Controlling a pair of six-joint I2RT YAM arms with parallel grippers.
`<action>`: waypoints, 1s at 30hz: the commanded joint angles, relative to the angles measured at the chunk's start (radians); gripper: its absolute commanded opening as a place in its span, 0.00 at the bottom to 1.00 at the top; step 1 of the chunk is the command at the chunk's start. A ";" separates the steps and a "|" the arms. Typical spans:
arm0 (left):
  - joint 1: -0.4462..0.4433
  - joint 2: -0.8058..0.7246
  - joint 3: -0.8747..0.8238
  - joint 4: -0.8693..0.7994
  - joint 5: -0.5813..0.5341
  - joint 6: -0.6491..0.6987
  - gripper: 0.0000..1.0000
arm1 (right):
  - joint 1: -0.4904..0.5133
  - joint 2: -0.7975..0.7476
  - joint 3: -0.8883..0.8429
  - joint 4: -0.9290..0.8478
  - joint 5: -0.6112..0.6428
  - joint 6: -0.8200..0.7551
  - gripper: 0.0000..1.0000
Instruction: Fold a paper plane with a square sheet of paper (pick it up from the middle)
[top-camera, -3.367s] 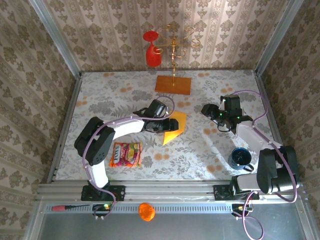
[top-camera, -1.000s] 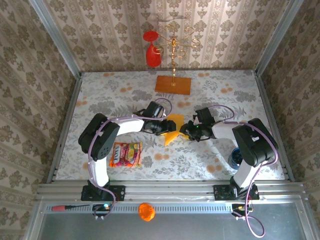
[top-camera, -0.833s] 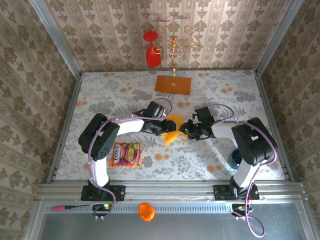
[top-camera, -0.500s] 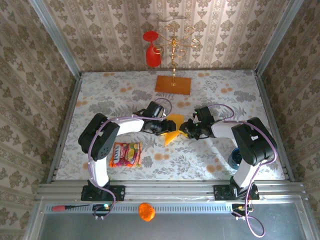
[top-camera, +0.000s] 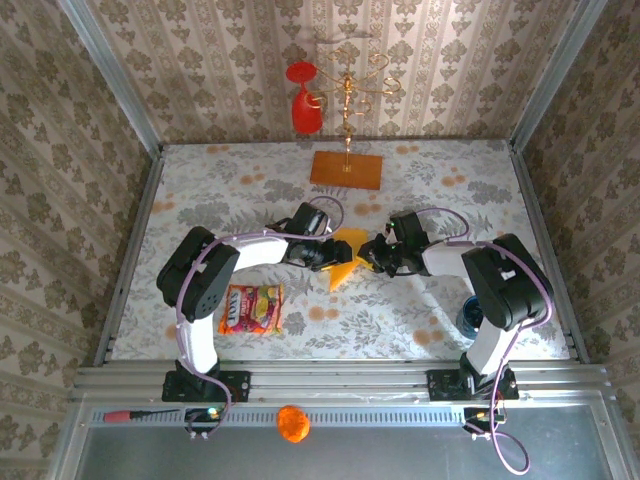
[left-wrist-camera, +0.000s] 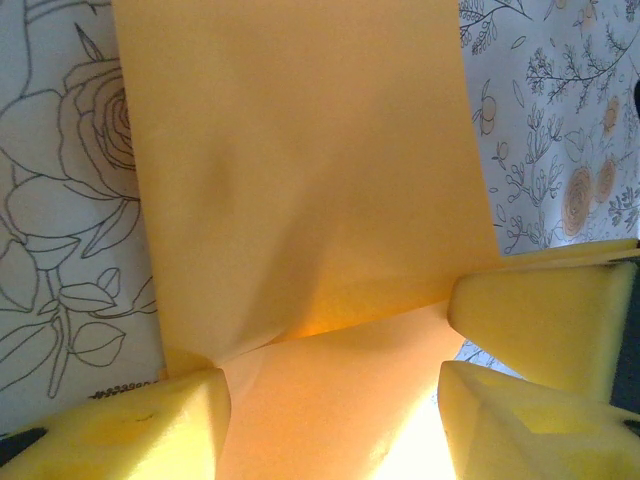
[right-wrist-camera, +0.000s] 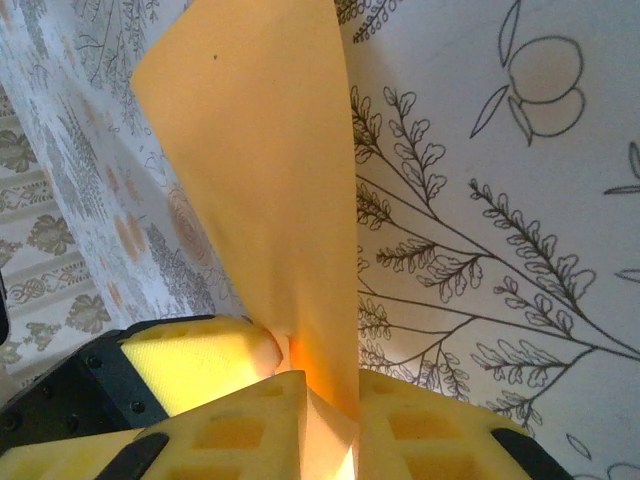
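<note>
The square sheet of paper (top-camera: 347, 245), yellow-orange and partly folded, stands buckled at mid-table between both grippers. My left gripper (top-camera: 328, 257) is at its left side. In the left wrist view the sheet (left-wrist-camera: 300, 180) bulges up between the left gripper (left-wrist-camera: 330, 425), whose fingers (left-wrist-camera: 120, 430) stand wide apart, the left one resting on the paper. My right gripper (top-camera: 372, 258) meets the sheet from the right. In the right wrist view the right gripper (right-wrist-camera: 340, 430) pinches a raised fold of the sheet (right-wrist-camera: 270, 150), with a left finger pad (right-wrist-camera: 190, 360) just beside it.
A brownish-orange board (top-camera: 346, 170) with a gold stand and a hanging red glass (top-camera: 304, 105) is at the back. A snack packet (top-camera: 252, 307) lies front left, a blue mug (top-camera: 480, 315) front right. An orange ball (top-camera: 292, 422) and a screwdriver (top-camera: 140, 413) lie on the near rail.
The right arm swung in from the right to the paper. Over the last second its jaws have narrowed onto the raised fold. The left gripper has stayed put.
</note>
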 joint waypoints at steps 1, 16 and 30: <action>0.010 0.023 -0.037 -0.064 -0.034 -0.005 0.59 | -0.003 0.024 -0.009 0.015 0.021 0.008 0.19; 0.011 -0.016 -0.037 -0.069 -0.055 -0.001 0.61 | -0.029 0.034 -0.029 0.065 -0.013 0.001 0.07; -0.067 -0.261 -0.099 0.005 -0.251 0.246 0.73 | -0.033 -0.153 -0.043 -0.061 0.116 0.012 0.02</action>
